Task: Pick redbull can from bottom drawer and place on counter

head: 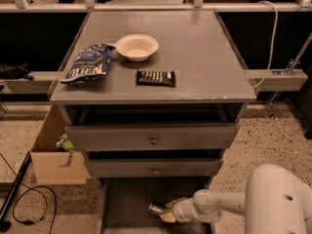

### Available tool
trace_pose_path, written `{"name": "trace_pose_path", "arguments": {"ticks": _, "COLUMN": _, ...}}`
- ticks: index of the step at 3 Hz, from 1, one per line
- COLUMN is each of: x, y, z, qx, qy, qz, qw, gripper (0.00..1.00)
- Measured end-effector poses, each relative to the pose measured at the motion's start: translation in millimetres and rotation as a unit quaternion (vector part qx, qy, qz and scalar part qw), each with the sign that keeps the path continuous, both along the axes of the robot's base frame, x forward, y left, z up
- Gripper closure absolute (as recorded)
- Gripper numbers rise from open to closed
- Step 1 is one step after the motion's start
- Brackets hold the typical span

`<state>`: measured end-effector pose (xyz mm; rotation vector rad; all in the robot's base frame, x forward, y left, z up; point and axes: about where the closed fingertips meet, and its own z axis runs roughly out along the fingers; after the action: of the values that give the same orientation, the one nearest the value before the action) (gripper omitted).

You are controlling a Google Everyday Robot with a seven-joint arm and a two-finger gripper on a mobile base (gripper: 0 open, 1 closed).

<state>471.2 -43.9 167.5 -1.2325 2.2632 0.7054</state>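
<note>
The redbull can (156, 208), small and silver, lies on its side low over the dark floor of the open bottom drawer (126, 203), near the drawer's middle. My gripper (166, 213) reaches in from the right on a pale arm and is shut on the can's right end; the can's left end sticks out of it. The grey counter (200, 48) is the cabinet's top, well above the drawer.
On the counter lie a blue chip bag (87, 65), a white bowl (137, 47) and a dark candy bar (155, 78). Two drawer fronts with knobs (154, 140) hang above the bottom drawer. A cardboard box (52, 161) and a black cable (29, 206) are on the floor at left.
</note>
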Motion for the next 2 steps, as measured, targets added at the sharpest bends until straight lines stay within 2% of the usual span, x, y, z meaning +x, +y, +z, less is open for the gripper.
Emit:
{"name": "trace_pose_path", "arguments": {"ticks": 1, "x": -15.6, "y": -50.8, "z": 65.1, "qx": 0.0, "qy": -0.015, "qz": -0.008, "qw": 0.9998, "gripper": 1.0}}
{"name": "trace_pose_path", "arguments": {"ticks": 2, "x": -37.0, "y": -91.7, "z": 112.1, "qx": -0.008, "qy": -0.038, "qz": -0.011, "qw": 0.9992, "gripper": 1.0}}
